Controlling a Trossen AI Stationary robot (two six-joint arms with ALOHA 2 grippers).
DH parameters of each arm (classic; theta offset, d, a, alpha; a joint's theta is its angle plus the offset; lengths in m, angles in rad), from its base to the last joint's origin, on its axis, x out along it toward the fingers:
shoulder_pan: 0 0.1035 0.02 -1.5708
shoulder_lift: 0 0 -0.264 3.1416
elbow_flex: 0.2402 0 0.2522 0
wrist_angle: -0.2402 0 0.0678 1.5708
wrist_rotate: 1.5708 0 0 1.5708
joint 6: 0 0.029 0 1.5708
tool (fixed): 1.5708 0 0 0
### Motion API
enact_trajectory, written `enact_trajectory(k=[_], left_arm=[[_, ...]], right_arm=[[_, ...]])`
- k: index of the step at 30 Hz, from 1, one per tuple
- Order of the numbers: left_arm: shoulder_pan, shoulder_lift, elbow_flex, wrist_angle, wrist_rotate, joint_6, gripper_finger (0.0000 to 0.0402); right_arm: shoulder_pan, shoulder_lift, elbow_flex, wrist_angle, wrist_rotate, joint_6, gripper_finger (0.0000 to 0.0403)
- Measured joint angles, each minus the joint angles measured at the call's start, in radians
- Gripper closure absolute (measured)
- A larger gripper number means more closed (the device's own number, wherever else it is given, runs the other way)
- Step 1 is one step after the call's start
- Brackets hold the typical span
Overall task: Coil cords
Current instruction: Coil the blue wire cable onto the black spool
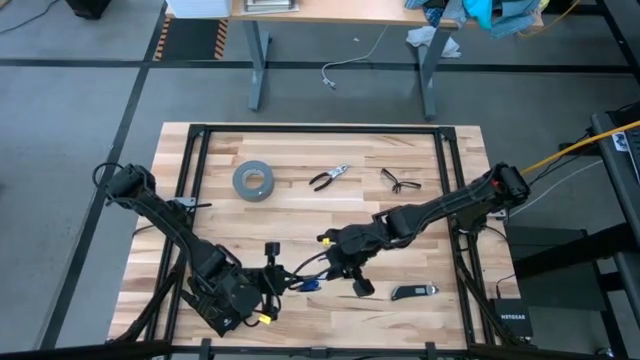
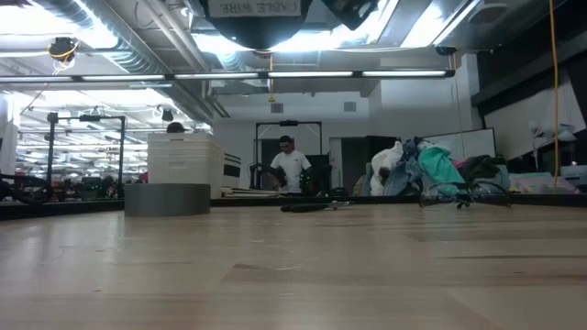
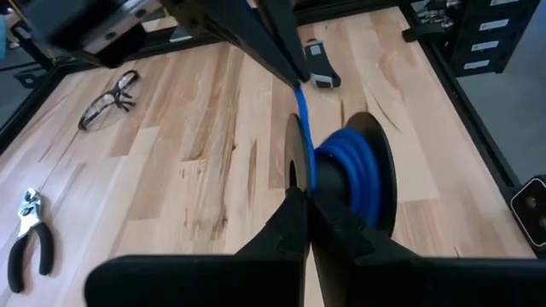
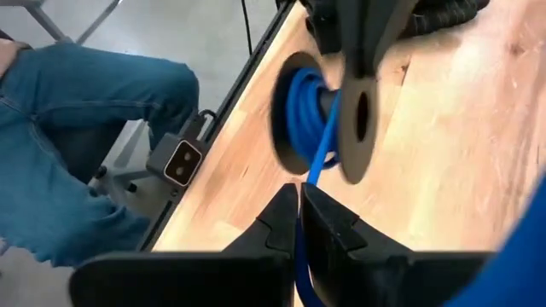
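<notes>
The cords (image 3: 345, 166) are blue turns wound on a black spool just ahead of my left end effector (image 3: 305, 198), which is pinched together on the spool's near disc. One blue strand runs off it into my right end effector (image 4: 299, 194), clamped on that strand. From overhead the spool is mostly buried under my arms; only a blue bit (image 1: 310, 285) peeks out. The low camera misses all of it, showing just the tape roll (image 2: 167, 199) across the desk (image 1: 300, 220). Pliers (image 1: 328, 178), glasses (image 1: 400, 181) sit farther off; a person's jeans (image 4: 77, 136) beyond the desk edge.
</notes>
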Motion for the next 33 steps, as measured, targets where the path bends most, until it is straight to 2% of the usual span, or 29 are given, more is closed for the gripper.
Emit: enact_trajectory(k=[5,10,13,17,26,31,33], left_arm=[[-0.002,-0.017,0.000,-0.004,-0.004,0.000,0.0401],[-0.007,-0.022,0.000,-0.006,-0.004,0.000,0.0401],[-0.007,-0.022,0.000,-0.006,-0.005,0.000,0.0401],[-0.010,-0.022,0.000,-0.005,-0.008,-0.004,0.0401],[-0.029,-0.022,0.000,0.005,-0.041,0.001,0.0401],[-0.029,-0.022,0.000,0.005,-0.056,0.003,0.0401],[-0.029,-0.022,0.000,0.009,-0.056,0.004,0.0401]], right_arm=[[0.040,0.000,0.000,-0.049,0.066,0.009,0.0371],[0.078,0.000,0.000,-0.082,0.208,0.040,0.0335],[0.088,0.000,0.000,-0.089,0.257,0.042,0.0312],[0.088,0.000,0.000,-0.089,0.261,0.049,0.0296],[0.087,0.000,0.000,-0.122,0.271,0.068,0.0303],[0.087,0.000,0.000,-0.122,0.122,0.092,0.0303],[0.093,0.000,0.000,-0.102,0.106,0.095,0.0303]])
